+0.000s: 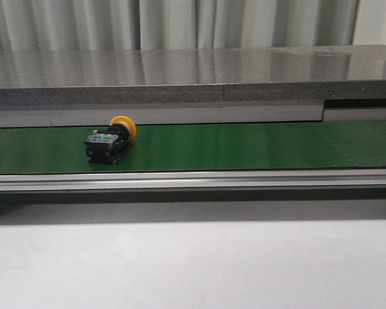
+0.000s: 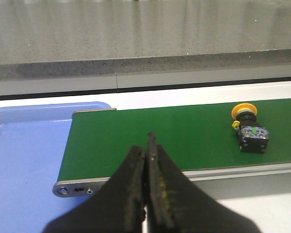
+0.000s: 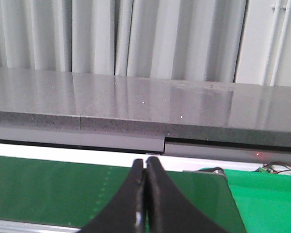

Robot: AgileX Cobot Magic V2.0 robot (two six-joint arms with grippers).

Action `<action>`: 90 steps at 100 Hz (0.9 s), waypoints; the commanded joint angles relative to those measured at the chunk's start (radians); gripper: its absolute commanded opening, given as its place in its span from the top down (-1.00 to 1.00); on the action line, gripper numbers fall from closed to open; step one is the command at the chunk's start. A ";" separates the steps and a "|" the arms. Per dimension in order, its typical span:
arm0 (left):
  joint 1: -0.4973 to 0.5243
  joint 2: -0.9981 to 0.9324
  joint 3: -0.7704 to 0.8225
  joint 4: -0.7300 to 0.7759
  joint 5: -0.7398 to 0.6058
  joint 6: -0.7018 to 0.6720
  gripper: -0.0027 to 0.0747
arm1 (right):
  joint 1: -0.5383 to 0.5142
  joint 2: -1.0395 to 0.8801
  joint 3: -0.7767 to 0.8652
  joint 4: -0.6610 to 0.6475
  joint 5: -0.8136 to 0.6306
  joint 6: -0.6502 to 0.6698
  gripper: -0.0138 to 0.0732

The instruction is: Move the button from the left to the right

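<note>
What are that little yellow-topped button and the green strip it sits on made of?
The button: its yellow cap looks like smooth moulded plastic, and so does its boxy black body. The green belt looks like matte rubber or PVC, with a faint sheen, running in a brushed metal frame, probably aluminium.

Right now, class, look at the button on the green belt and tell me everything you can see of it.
The button is a small push-button with a round yellow-orange cap, glossy like plastic, on a black boxy body that carries tiny green and yellow details. It lies on its side on the green belt, cap pointing toward the far edge, in the left part of the front view. Only the belt touches it. The left gripper is shut and short of it; the right gripper is shut too.
</note>
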 commanded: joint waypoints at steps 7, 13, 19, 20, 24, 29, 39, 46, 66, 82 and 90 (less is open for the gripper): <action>-0.008 0.006 -0.027 -0.016 -0.085 0.002 0.98 | -0.003 0.082 -0.185 -0.006 0.094 -0.004 0.84; -0.008 0.006 -0.027 -0.016 -0.085 0.002 0.98 | -0.003 0.137 -0.261 -0.006 0.185 -0.004 0.84; -0.008 0.006 -0.027 -0.016 -0.085 0.002 0.98 | -0.003 0.205 -0.340 -0.006 0.269 -0.004 0.84; -0.008 0.006 -0.027 -0.016 -0.085 0.002 0.98 | -0.003 0.213 -0.349 -0.006 0.290 -0.004 0.84; -0.008 0.006 -0.027 -0.016 -0.085 0.002 0.98 | -0.003 0.264 -0.402 -0.006 0.344 -0.004 0.84; -0.008 0.006 -0.027 -0.016 -0.085 0.002 0.98 | -0.003 0.328 -0.465 0.000 0.415 -0.004 0.84; -0.008 0.006 -0.027 -0.016 -0.085 0.002 0.98 | -0.003 0.466 -0.589 0.025 0.560 -0.004 0.84; -0.008 0.006 -0.027 -0.016 -0.085 0.002 0.98 | -0.003 0.561 -0.674 0.060 0.649 -0.004 0.84; -0.008 0.006 -0.027 -0.016 -0.085 0.002 0.98 | -0.003 0.765 -0.825 0.119 0.731 -0.004 0.84; -0.008 0.006 -0.027 -0.016 -0.085 0.002 0.98 | -0.003 0.855 -0.836 0.138 0.701 -0.004 0.84; -0.008 0.006 -0.027 -0.016 -0.085 0.002 0.98 | -0.003 0.891 -0.836 0.138 0.704 -0.004 0.83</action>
